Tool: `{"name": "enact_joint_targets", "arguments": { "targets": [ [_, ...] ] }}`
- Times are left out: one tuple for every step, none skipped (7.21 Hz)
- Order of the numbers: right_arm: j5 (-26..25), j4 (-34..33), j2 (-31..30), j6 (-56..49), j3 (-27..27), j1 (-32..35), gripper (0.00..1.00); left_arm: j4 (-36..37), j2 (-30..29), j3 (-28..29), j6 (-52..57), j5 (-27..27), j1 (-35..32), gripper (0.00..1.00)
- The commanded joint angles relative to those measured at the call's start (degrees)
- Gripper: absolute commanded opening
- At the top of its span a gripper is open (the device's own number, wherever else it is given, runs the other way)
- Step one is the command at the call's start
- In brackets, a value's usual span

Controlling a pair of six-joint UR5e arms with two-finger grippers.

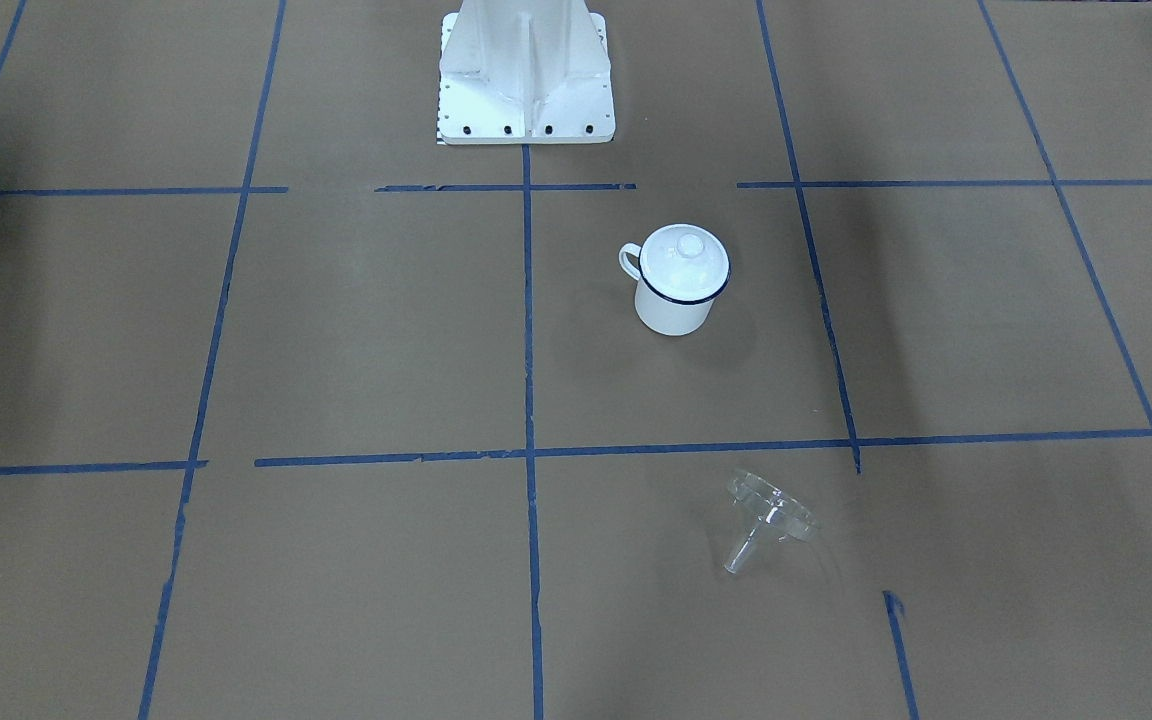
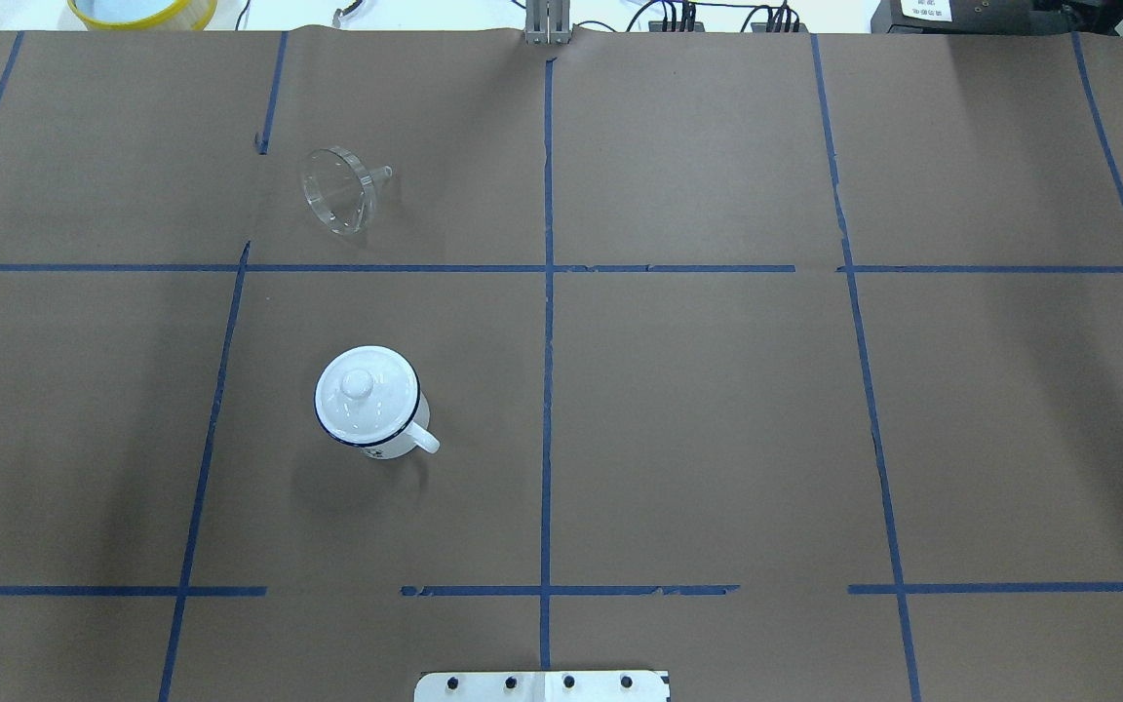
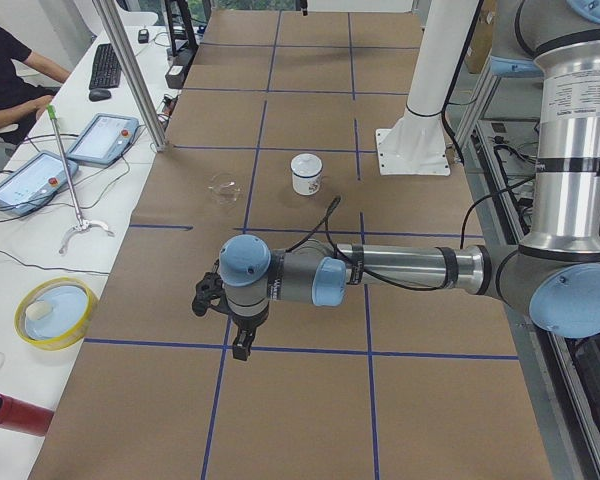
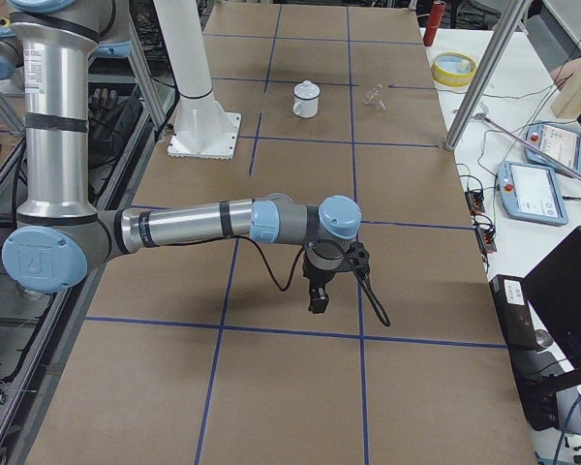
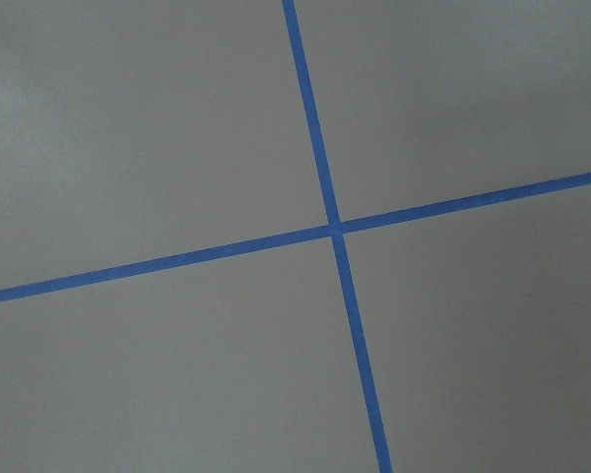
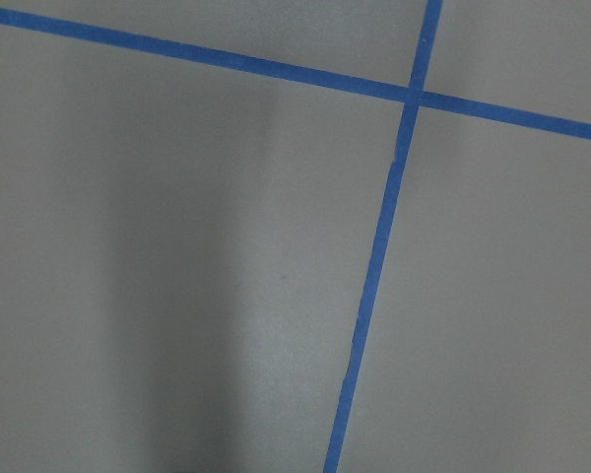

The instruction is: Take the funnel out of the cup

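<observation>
Funnel: the funnel (image 2: 339,190) lies on its side on the desk (image 2: 717,390), out of the cup (image 2: 371,405), its stem pointing toward the robot's right.
Cup: upright, one square nearer the robot base (image 1: 526,75), well apart from the funnel, with a white lid (image 2: 359,388) on it.
Left hand: the left hand (image 3: 240,345) hangs fingers-down above a crossing of tape lines (image 2: 548,390), well apart from funnel and cup; it stands fully open.
Right hand: the right hand (image 4: 316,302) hangs toward the desk's opposite end, far from the funnel; it stands fully open.
Edges: the funnel sits in the row of squares by the operators' edge, on the robot's left half.
Room: brown paper surrounds the funnel; the cup is the nearest thing.
</observation>
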Motion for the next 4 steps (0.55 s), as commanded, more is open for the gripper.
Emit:
{"name": "enact_joint_targets", "arguments": {
  "targets": [
    [0.0,0.0,0.0,0.02,0.0,0.0,1.0,8.09,-0.72,-2.59,0.16,0.24,-0.01,1.0],
    [0.0,0.0,0.0,-0.06,0.0,0.0,1.0,7.77,-0.73,-2.26,0.25,0.25,0.07,1.0],
    [0.0,0.0,0.0,-0.06,0.0,0.0,1.0,7.68,-0.81,-2.17,0.25,0.25,0.07,1.0],
    [0.0,0.0,0.0,-0.06,0.0,0.0,1.0,7.33,-0.81,-2.0,0.34,0.25,0.07,1.0]
  ]
}}
